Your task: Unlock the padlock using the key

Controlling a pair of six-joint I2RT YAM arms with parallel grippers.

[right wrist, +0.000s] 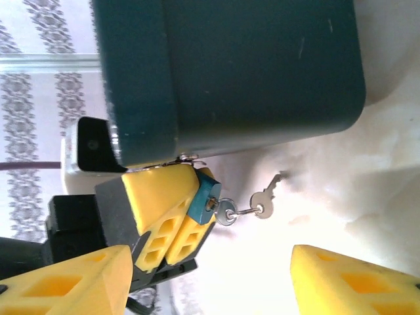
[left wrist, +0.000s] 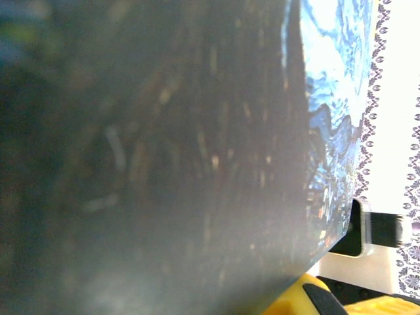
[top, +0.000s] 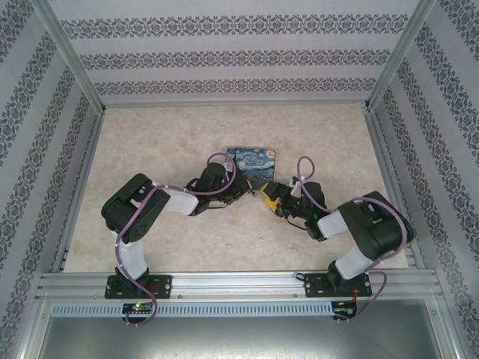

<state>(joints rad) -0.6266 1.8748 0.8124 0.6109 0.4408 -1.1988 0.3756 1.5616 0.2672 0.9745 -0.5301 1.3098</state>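
Clamping one padlock [right wrist: 207, 191] is the left tool [right wrist: 197, 205]; right tool [right wrist: 210, 283] wide; two keys [right wrist: 267, 197].

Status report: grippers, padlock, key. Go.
Left gripper shut on padlock. Right gripper open, clear of key. Key in padlock, spare key dangling. Tin close alongside.

The table [top: 150, 142] is a pale beige slab with a marbled pattern. A dark rectangular tin [top: 251, 163] with a swirling blue-and-yellow night-sky lid lies flat on it, just off centre toward 1 o'clock. In the right wrist view a small silver key [right wrist: 266, 197] sits at the tin's 6 o'clock, close over the surface; whether it touches cannot be told.
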